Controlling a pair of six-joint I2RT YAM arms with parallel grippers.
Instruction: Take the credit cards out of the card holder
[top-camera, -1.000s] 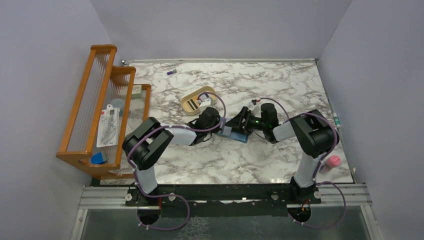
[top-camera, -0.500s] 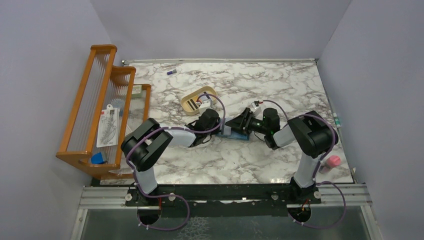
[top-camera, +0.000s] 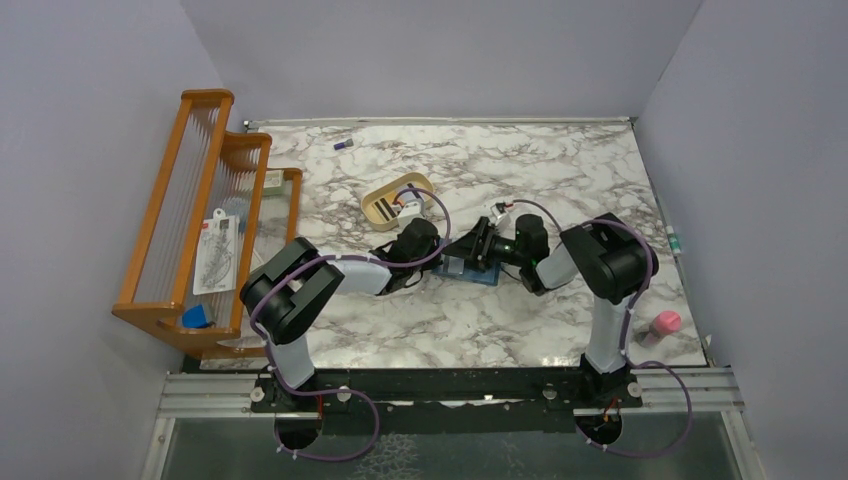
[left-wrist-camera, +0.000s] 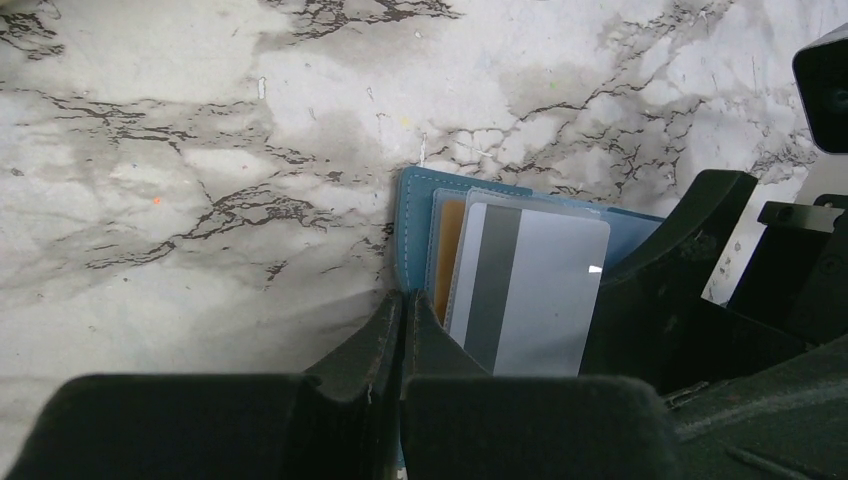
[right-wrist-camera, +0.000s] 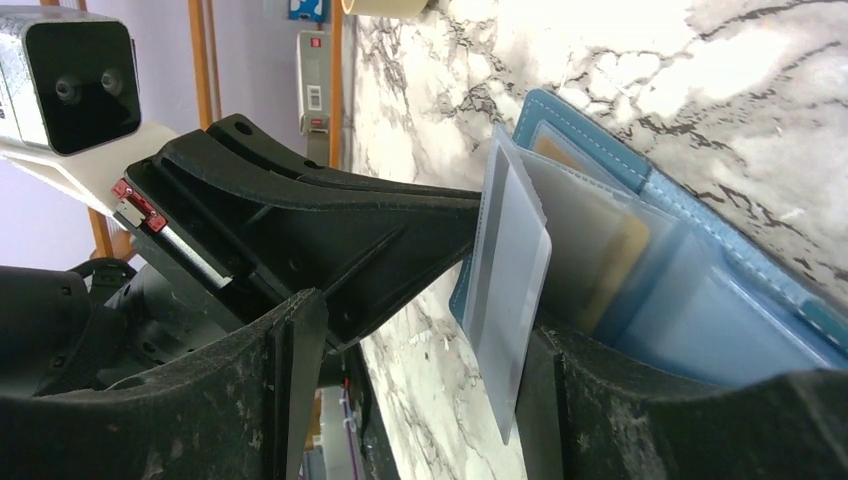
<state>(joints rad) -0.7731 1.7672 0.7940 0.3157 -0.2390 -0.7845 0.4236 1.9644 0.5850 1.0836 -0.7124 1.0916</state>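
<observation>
left end effector (left-wrist-camera: 405, 330) clenched, pressing card holder (left-wrist-camera: 415, 215) | right end effector (right-wrist-camera: 418, 320), from 3 o'clock, released (astride credit card (left-wrist-camera: 540, 290)) | close squarely before drawing out

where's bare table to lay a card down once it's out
Bare tabletop lies between the card holder and the near edge, and at the far right corner. Crowded: mid-table, where left gripper and right gripper meet at the holder, tan tray just beyond.
</observation>
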